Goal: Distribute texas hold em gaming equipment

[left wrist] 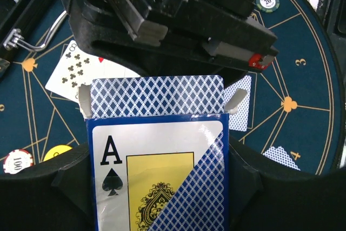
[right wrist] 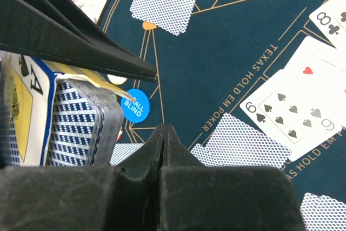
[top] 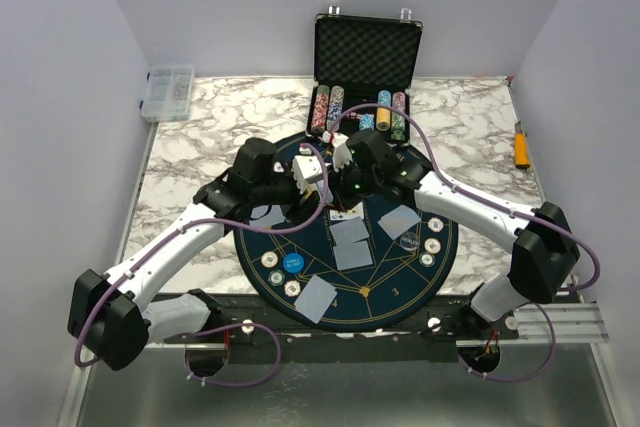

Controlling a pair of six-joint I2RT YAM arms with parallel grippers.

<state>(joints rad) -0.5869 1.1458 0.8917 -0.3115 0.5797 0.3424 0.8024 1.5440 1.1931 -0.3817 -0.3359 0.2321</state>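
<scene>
Left gripper (left wrist: 159,182) clamps the card box (left wrist: 162,150) above the mat (top: 385,282), right gripper (right wrist: 164,133) pinched shut, seemingly empty, beside it; it should open, nip only the top card (left wrist: 157,97), and pull straight.

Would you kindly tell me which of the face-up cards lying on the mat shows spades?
The nine, lowest in the right wrist view; the eight shows clubs, and the card between them a red heart.
</scene>
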